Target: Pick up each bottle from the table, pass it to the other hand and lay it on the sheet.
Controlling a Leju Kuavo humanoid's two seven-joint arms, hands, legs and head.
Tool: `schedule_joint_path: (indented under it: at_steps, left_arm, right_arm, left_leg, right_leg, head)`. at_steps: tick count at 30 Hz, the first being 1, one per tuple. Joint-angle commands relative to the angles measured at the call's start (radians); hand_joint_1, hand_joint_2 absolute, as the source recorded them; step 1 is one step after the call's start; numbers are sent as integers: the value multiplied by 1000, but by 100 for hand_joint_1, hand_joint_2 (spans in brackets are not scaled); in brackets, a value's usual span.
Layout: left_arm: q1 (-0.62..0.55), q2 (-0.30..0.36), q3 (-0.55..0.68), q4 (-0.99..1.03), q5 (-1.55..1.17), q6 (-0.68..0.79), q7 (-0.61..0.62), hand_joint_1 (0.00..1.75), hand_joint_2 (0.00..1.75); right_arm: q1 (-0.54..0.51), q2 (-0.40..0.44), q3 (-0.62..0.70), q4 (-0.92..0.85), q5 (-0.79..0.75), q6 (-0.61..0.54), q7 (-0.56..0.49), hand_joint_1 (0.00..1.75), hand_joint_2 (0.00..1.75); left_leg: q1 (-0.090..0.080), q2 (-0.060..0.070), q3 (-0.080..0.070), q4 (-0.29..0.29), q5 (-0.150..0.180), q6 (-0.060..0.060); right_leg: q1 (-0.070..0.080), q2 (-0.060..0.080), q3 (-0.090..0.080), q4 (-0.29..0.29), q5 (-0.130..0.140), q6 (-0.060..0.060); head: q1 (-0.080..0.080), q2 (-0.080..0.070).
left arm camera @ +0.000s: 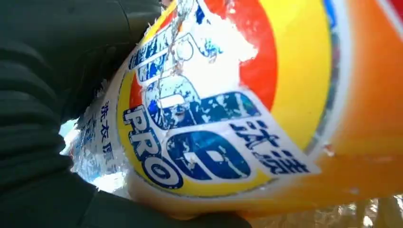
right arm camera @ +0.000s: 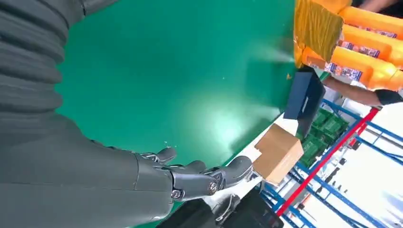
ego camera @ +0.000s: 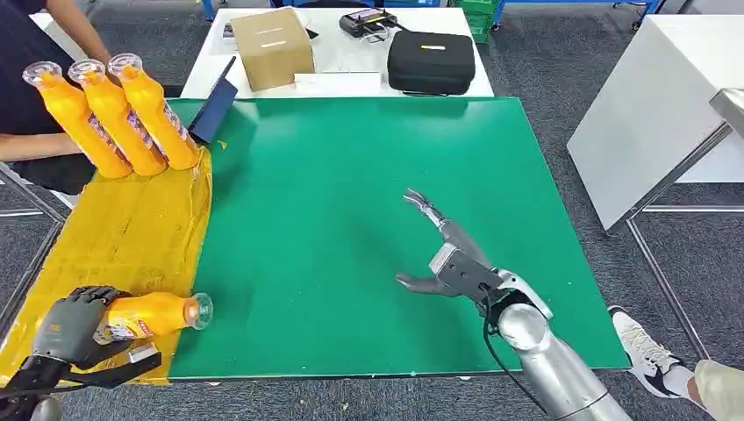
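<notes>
My left hand (ego camera: 75, 329) grips an orange bottle (ego camera: 153, 314) lying on its side at the near end of the yellow sheet (ego camera: 123, 232), its clear cap pointing toward the green mat (ego camera: 351, 175). Up close the bottle's label (left arm camera: 204, 118) shows blue letters on white and red, with dark fingers (left arm camera: 43, 118) wrapped round it. Three more orange bottles (ego camera: 114, 114) stand side by side at the sheet's far end. My right hand (ego camera: 443, 254) hovers open over the mat's right half, fingers (right arm camera: 204, 178) spread, holding nothing.
A person in dark clothes (ego camera: 35, 79) sits at the far left behind the bottles. A dark tablet (ego camera: 213, 110) leans at the mat's far left edge. A cardboard box (ego camera: 272, 46) and black case (ego camera: 432, 61) sit on the white table beyond.
</notes>
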Motion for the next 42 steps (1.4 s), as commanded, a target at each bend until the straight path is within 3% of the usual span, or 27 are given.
schedule_joint_path:
  at_steps: [1,2,14,22,23,27,28,31,36,37,39,42]
  left_arm:
    - [-10,30,-137,90,77,-75,-70,0,175]
    - [-1,27,-129,82,110,-72,-86,0,0]
    - [13,-21,-101,34,189,-65,-124,0,0]
    - [53,-77,-51,-79,326,-70,-242,0,0]
    - [54,-91,-39,-85,318,-38,-233,0,0]
    - [-2,-231,51,-128,519,76,-295,0,0]
    - [-25,-263,72,-151,649,43,-348,0,0]
    - [-140,-314,147,-183,855,-39,-359,0,0]
    - [-171,-309,176,-199,904,-100,-342,0,0]
    - [-184,-322,204,-210,1009,-167,-361,0,0]
    - [-211,-348,262,-255,1124,-278,-329,0,0]
    - [-154,-392,253,-379,1157,-433,-298,0,0]
  right_arm:
    - [-61,7,23,57,9,10,-3,0,175]
    - [-67,10,25,63,9,12,-4,0,175]
    - [-65,14,34,66,13,12,-2,0,175]
    - [-63,34,44,83,24,10,-2,0,175]
    - [-57,37,45,80,23,9,-5,0,0]
    - [4,70,50,58,97,-53,-35,0,0]
    - [17,87,53,61,107,-59,-35,0,0]
    - [19,139,86,109,143,-76,-37,0,0]
    - [15,157,98,124,163,-92,-39,0,0]
    - [21,169,92,123,174,-102,-43,0,0]
    - [57,221,77,104,268,-187,-65,0,0]
    - [151,305,35,-11,386,-374,-89,0,0]
  left_leg:
    - [0,0,4,-1,-1,-1]
    - [0,0,4,-1,-1,-1]
    - [0,-2,7,-1,-1,-1]
    - [0,-4,8,-1,-2,0]
    - [0,-4,7,-1,-2,0]
    - [0,-5,6,-2,0,0]
    - [0,-6,4,-2,1,0]
    - [1,-10,3,-1,1,0]
    - [2,-8,4,1,0,-1]
    - [2,-5,4,0,0,-1]
    - [2,-6,3,0,1,-1]
    - [2,-5,2,0,0,-1]
  right_leg:
    - [0,4,3,0,-1,-1]
    - [-1,3,3,0,-1,-1]
    - [-1,4,7,-1,-1,-1]
    - [-1,3,9,-2,-2,-1]
    - [-1,3,7,-1,-2,-1]
    - [-1,1,7,-2,-1,-1]
    - [-1,-2,5,-2,-1,-1]
    - [0,-5,5,-2,-1,-1]
    - [1,-1,5,0,-1,-2]
    - [1,0,5,-1,-1,-1]
    - [1,-2,4,-1,-1,-1]
    - [2,-1,3,0,-1,-1]
  head:
    - [1,0]
    - [0,0]
    - [0,0]
    - [0,0]
    - [1,0]
    - [0,0]
    - [0,0]
    - [0,0]
    - [0,0]
    - [0,0]
    - [0,0]
    - [1,0]
